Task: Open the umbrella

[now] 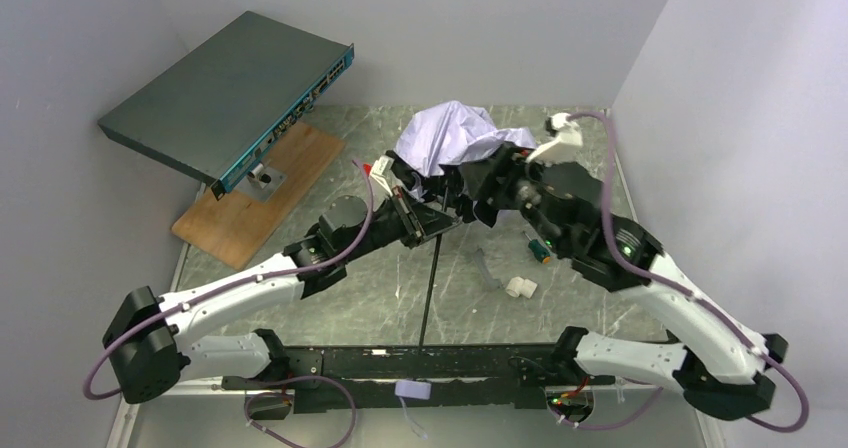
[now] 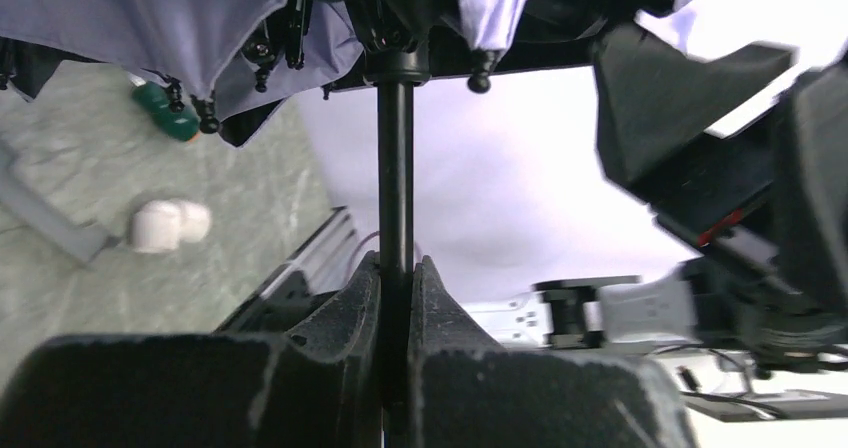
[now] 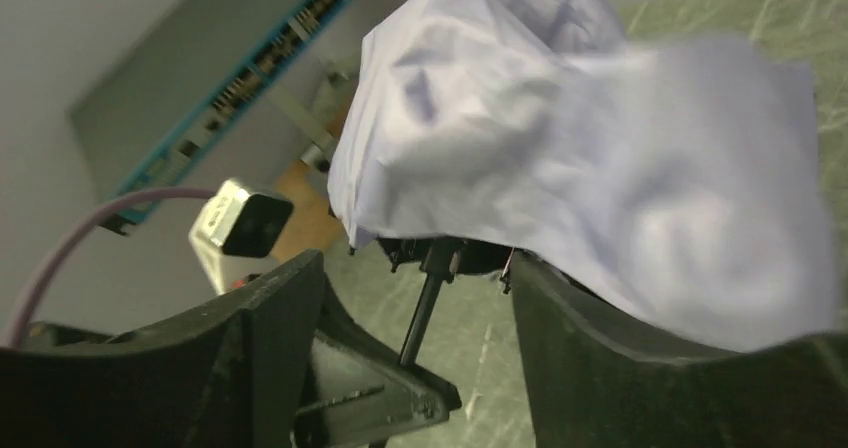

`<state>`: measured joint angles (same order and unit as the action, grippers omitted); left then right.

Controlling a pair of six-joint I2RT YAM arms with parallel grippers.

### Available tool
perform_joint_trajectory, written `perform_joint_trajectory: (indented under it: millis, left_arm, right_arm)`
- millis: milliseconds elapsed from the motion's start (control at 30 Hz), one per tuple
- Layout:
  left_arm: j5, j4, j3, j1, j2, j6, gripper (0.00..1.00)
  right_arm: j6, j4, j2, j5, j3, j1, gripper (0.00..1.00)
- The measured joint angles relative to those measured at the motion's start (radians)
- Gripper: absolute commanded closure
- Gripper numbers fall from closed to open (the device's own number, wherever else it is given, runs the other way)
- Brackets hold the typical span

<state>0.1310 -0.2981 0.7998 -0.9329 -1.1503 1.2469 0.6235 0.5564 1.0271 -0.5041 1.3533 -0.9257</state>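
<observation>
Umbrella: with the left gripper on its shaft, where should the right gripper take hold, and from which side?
Probably the black collar where the ribs meet the shaft, approached side-on beneath the canopy. The fabric is loose and bunched; the collar is rigid, and the left gripper clamps further along.

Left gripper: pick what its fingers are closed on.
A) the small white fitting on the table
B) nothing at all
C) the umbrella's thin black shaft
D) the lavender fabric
C: the left wrist view shows the left gripper pinched shut around the black shaft of the umbrella, below the fabric and rib tips.
</observation>
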Motion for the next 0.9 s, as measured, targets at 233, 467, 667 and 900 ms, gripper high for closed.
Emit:
perform_joint_trajectory:
  millis: [233, 467, 667, 900]
  left_arm:
    - [0.038, -0.361, -0.025, 0.029, -0.115, 0.196, 1.00]
    - [0.079, -0.533, -0.024, 0.028, -0.234, 0.316, 1.00]
    - [0.093, -0.636, -0.019, 0.026, -0.238, 0.346, 1.00]
    - [0.101, -0.790, -0.013, 0.026, -0.283, 0.380, 1.00]
  right_arm:
    - [0.016, -0.159, -0.221, 0.023, -0.205, 0.002, 0.54]
    - [0.031, -0.239, -0.154, 0.093, -0.249, 0.001, 0.58]
    - [0.048, -0.249, -0.117, 0.087, -0.249, 0.001, 0.62]
    - [0.075, -0.267, -0.119, 0.050, -0.249, 0.002, 0.62]
